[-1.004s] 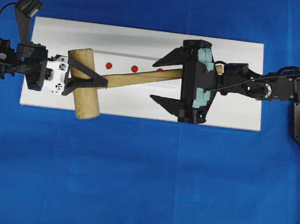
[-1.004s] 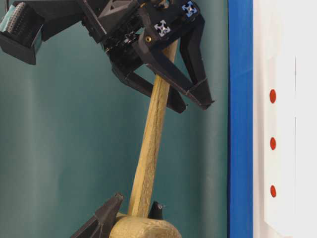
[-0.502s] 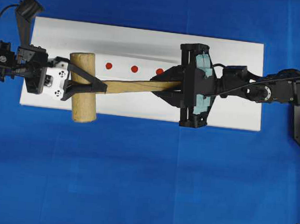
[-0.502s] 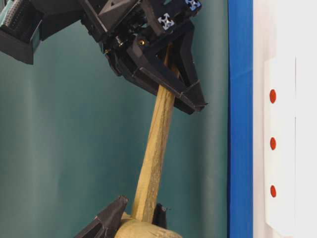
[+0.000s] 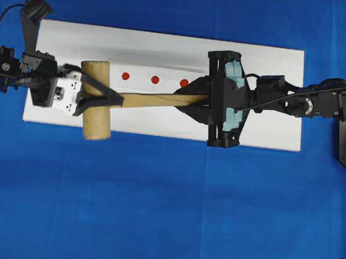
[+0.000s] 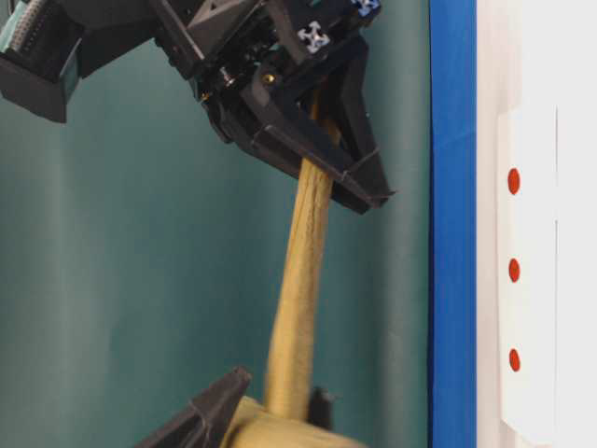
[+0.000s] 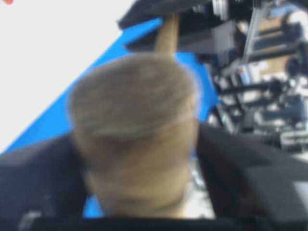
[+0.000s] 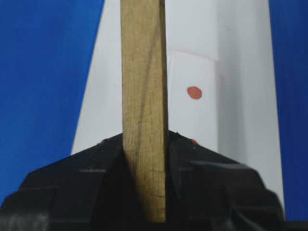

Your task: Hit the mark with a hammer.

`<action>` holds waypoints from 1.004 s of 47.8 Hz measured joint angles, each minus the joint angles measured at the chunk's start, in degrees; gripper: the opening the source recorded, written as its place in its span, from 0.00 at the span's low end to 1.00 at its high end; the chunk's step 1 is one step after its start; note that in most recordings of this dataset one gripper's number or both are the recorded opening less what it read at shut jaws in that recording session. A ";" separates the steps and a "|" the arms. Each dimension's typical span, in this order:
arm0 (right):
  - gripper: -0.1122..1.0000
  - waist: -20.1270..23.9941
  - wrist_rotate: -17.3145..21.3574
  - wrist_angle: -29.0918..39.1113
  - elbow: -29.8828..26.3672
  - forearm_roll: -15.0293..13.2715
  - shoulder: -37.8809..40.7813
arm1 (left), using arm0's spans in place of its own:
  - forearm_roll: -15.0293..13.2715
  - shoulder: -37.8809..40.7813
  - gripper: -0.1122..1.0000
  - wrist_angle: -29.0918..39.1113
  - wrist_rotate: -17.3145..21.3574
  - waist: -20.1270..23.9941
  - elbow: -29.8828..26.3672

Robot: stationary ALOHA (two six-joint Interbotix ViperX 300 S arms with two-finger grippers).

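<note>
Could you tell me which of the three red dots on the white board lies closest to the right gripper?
The rightmost small red dot, right beside the right gripper shut on the wooden mallet's handle; the other two sit farther left.

A bench point(image 5: 154, 212) covered in bright blue cloth fills the overhead view, evenly lit. A flat white board point(image 5: 274, 65) lies across its upper half with its long side left to right, and soft grey shadows fall on it. In the table-level view a plain dull teal wall point(image 6: 112, 280) stands behind.
</note>
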 measured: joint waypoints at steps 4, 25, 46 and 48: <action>0.17 -0.09 0.18 0.00 0.00 0.00 0.00 | 0.00 -0.09 0.90 0.88 -0.09 0.26 0.00; 0.17 -0.09 0.79 0.35 2.29 2.11 -1.14 | 0.00 -2.81 0.85 8.35 1.32 0.26 1.93; 0.17 -0.26 0.79 0.97 6.06 4.92 -5.36 | 0.09 -9.40 0.85 11.43 2.90 -0.62 6.15; 0.17 -0.26 0.79 1.05 5.98 4.92 -5.36 | 0.09 -9.93 0.85 11.51 3.34 -0.62 6.50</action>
